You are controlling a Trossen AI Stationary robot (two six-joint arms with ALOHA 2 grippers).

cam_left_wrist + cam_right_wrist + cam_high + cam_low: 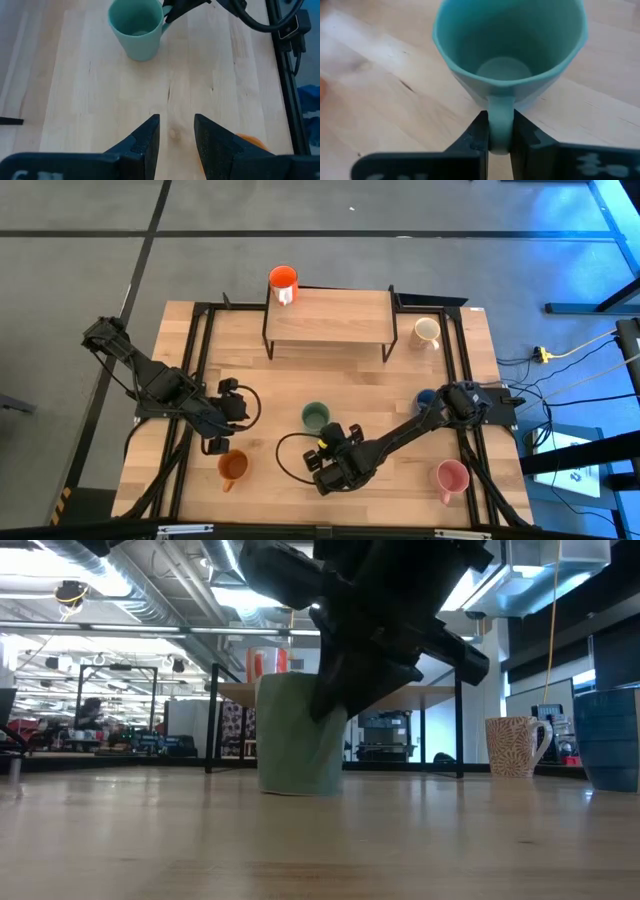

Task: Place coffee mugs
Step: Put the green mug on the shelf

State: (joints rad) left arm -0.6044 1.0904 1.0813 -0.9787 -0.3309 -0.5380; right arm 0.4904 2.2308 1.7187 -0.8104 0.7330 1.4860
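Right up front, low centre of the high view: right gripper (pixel 499 140) jaws clamped on green mug (pixel 507 55) handle, mug upright on the tabletop (pixel 280 480). Further left, left gripper (pixel 176 131) jaws slightly apart, empty, just above orange mug (pixel 232 467).

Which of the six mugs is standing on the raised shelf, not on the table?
The red-orange mug, at the shelf's far left corner; the other five stand on the table top.

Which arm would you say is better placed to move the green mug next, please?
The right. Its gripper already has both fingers closed on the green mug's handle. The left gripper sits beside the orange mug, holding nothing.
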